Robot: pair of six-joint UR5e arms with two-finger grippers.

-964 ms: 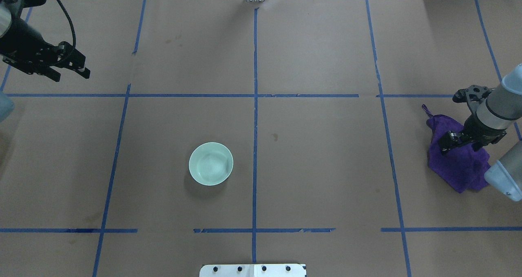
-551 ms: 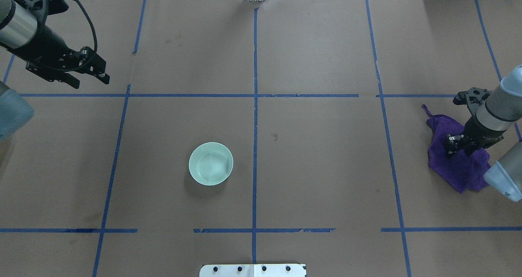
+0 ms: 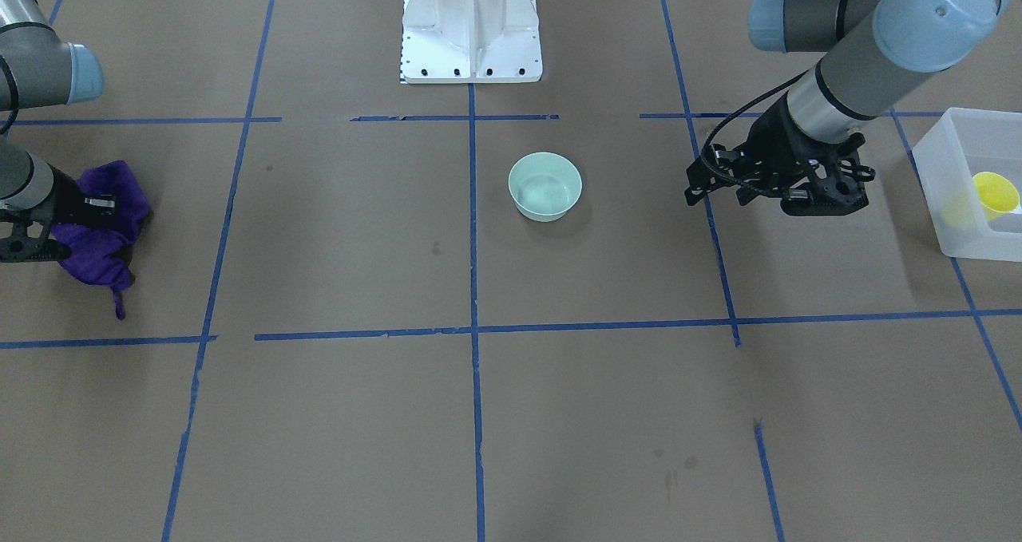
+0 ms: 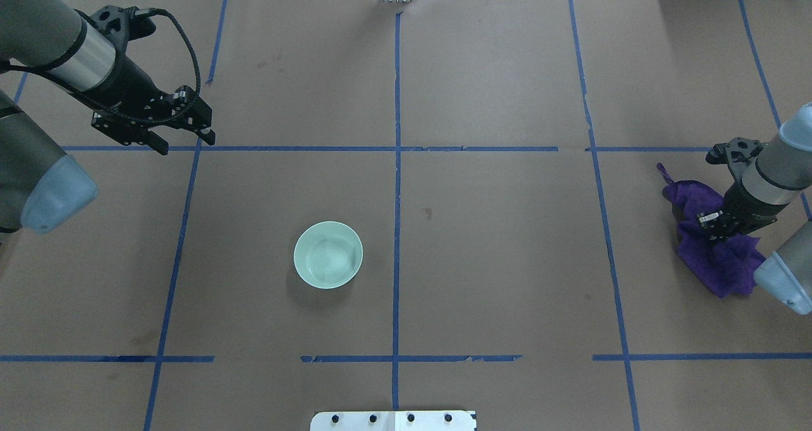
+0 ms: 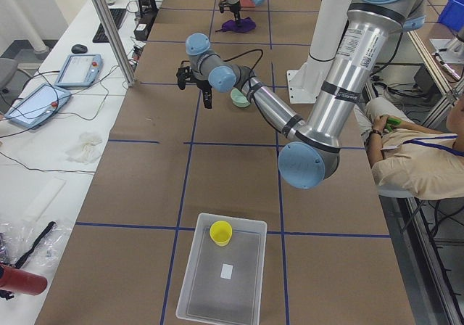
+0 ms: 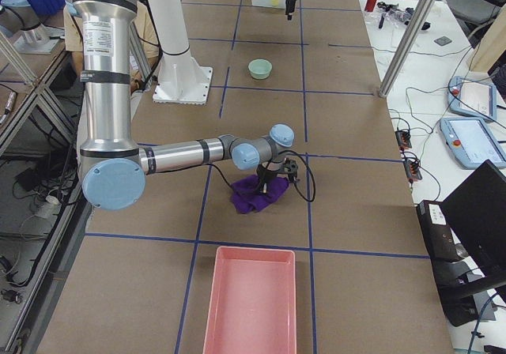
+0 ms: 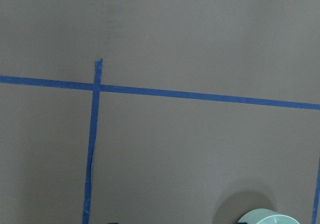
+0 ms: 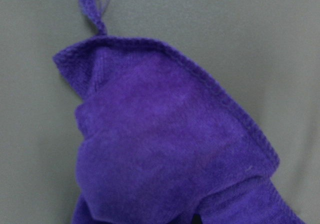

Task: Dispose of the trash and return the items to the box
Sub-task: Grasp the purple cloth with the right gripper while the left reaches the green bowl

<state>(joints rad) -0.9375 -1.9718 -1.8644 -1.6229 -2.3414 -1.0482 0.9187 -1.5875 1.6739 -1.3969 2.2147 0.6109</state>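
The pale mint-green bowl (image 4: 328, 263) stands empty and upright, left of the table's centre line; it also shows in the front view (image 3: 544, 185) and at the bottom edge of the left wrist view (image 7: 267, 218). My left gripper (image 4: 184, 143) is open and empty, hovering well behind and to the left of the bowl. The yellow cup (image 3: 994, 192) sits inside the frosted-white box (image 3: 930, 175) at the table's left end (image 5: 185, 281). My right gripper (image 4: 709, 223) is shut on a bunched purple cloth (image 4: 720, 263), which fills the right wrist view (image 8: 165, 149).
A pink tray (image 6: 249, 306) lies at the table's right end, near the cloth. The white robot base (image 3: 471, 23) stands at the near middle edge. Blue tape lines cross the brown table cover (image 4: 495, 240).
My left arm has swung right, toward the table's middle, still open. My right gripper has closed on the purple cloth, which has bunched up toward the right.
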